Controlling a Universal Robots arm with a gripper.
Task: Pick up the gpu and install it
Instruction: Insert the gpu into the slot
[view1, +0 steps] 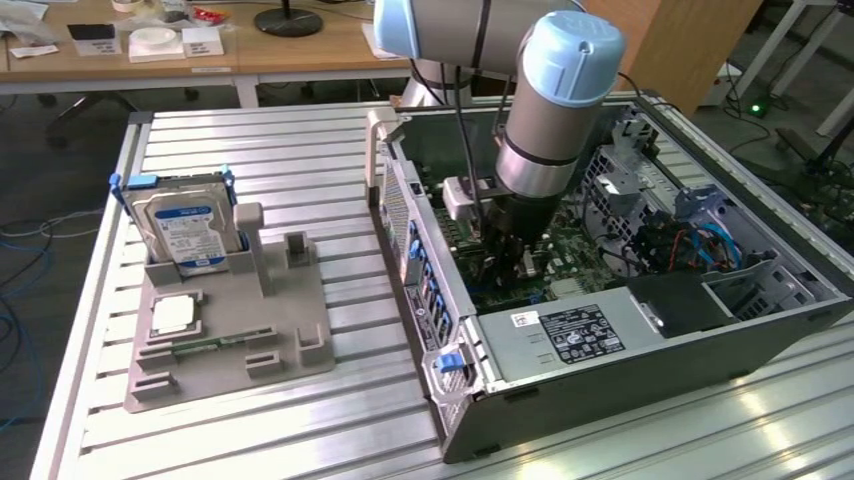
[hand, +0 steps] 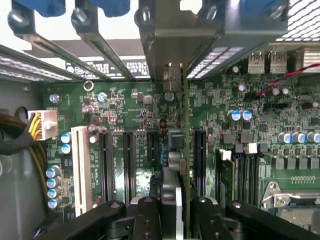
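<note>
The gripper (hand: 175, 212) is reaching down into the open computer case (view1: 561, 410), and its black fingers (hand: 146, 215) are pinching the gpu (hand: 185, 150) between them. In the wrist view the gpu is showing edge-on, as a thin green line that is running away from the fingers toward the metal bracket (hand: 172, 75) at the case wall. The card is standing upright over the motherboard (hand: 125, 105), just above the black slots (hand: 127, 160); whether its lower edge is already touching a slot, I cannot tell.

Beside the card, on one side, other long black slots and a white slot (hand: 81, 167) are lying parallel to it. On the other side the memory slots (hand: 245, 172) are lying close, and farther off small blue-topped capacitors (hand: 240, 115) are standing.

In the exterior view the arm (view1: 554, 110) is hanging almost vertically over the middle of the case, and the gripper (view1: 514, 262) is sitting low between the case walls. The power supply (view1: 574, 335) with a label is lying just in front of it. Well apart from the gripper, at the exterior view's left, a gray holder (view1: 227, 340) is standing on the table (view1: 334, 440), and a hard drive (view1: 187, 228) with a blue label is standing upright in it.
</note>
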